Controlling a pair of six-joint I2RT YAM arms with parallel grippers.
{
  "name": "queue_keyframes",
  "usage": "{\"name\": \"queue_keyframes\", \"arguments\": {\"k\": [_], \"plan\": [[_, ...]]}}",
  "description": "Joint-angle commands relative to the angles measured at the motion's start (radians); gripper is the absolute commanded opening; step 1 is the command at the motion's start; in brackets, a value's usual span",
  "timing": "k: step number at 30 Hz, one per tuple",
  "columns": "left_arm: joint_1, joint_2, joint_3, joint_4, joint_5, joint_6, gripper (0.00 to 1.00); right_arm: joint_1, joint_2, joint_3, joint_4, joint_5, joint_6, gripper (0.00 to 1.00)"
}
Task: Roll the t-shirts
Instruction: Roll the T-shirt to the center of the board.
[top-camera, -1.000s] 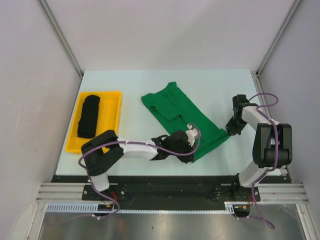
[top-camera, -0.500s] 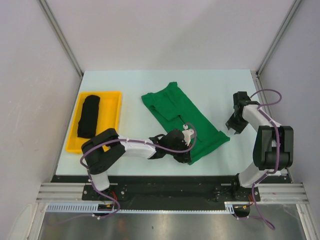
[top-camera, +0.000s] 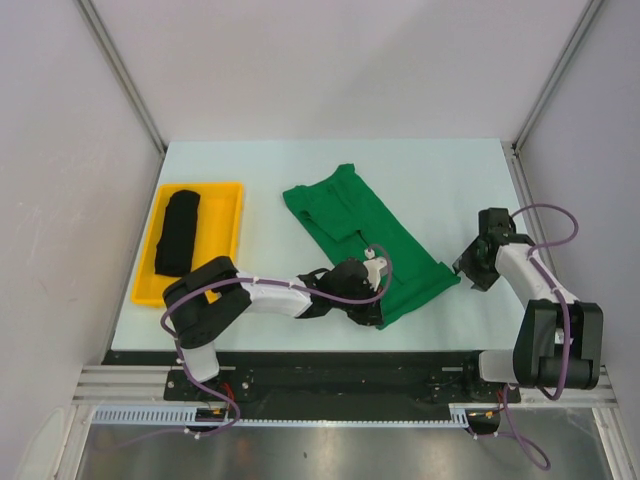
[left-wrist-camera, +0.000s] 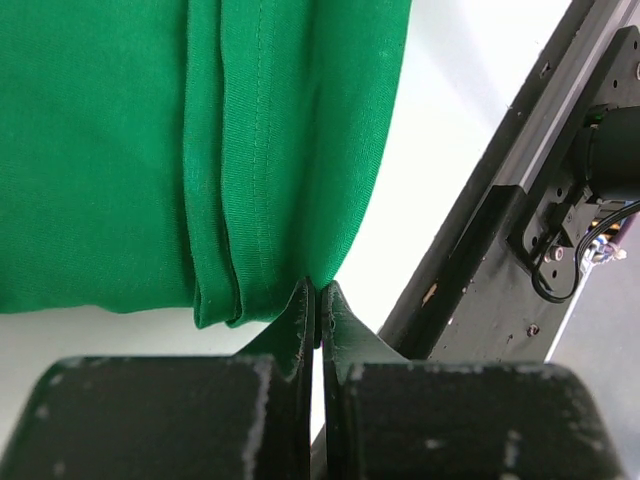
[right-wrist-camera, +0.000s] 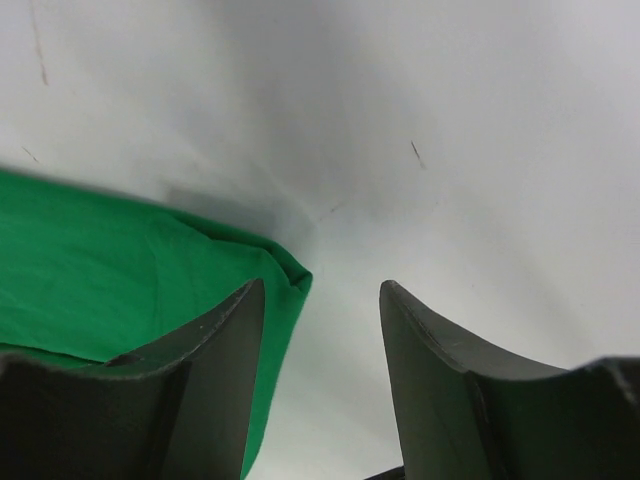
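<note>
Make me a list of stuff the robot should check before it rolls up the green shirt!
1. Left gripper pinching the green t-shirt hem: ok.
2. Right gripper open: ok.
3. Right gripper gripping the shirt's other corner: not ok; the corner lies beside one finger, unpinched.
4. Shirt folded into a long strip: ok.
5. Black t-shirt rolled, out of the way in the yellow tray: ok.
6. Pinch catches every cloth layer: cannot tell.

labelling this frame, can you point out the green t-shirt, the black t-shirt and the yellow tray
green t-shirt (top-camera: 392, 236), top external view, middle of its flat body
black t-shirt (top-camera: 177, 232), top external view, middle of the roll
yellow tray (top-camera: 220, 225), top external view, bare floor beside the roll
</note>
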Motion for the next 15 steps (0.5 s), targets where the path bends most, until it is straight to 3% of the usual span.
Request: {"name": "queue_keyframes", "arguments": {"k": [1,6,10,11,15], "plan": [[0.007,-0.005,-0.014,0.024,0.014,-0.018,0.00,-0.001,-0.075,-0.057,0.073,-0.050,0.027,0.54],[0.007,-0.008,-0.012,0.024,0.014,-0.020,0.00,-0.007,-0.082,-0.061,0.082,-0.052,0.041,0.47],[0.007,-0.008,-0.011,0.023,0.013,-0.018,0.00,-0.007,-0.061,-0.061,0.110,-0.079,0.047,0.33],[0.007,-0.008,-0.011,0.021,0.013,-0.018,0.00,-0.007,-0.049,-0.061,0.116,-0.085,0.047,0.23],[0.008,-0.009,-0.006,0.018,0.013,-0.017,0.00,-0.001,-0.027,-0.061,0.139,-0.110,0.055,0.15]]}}
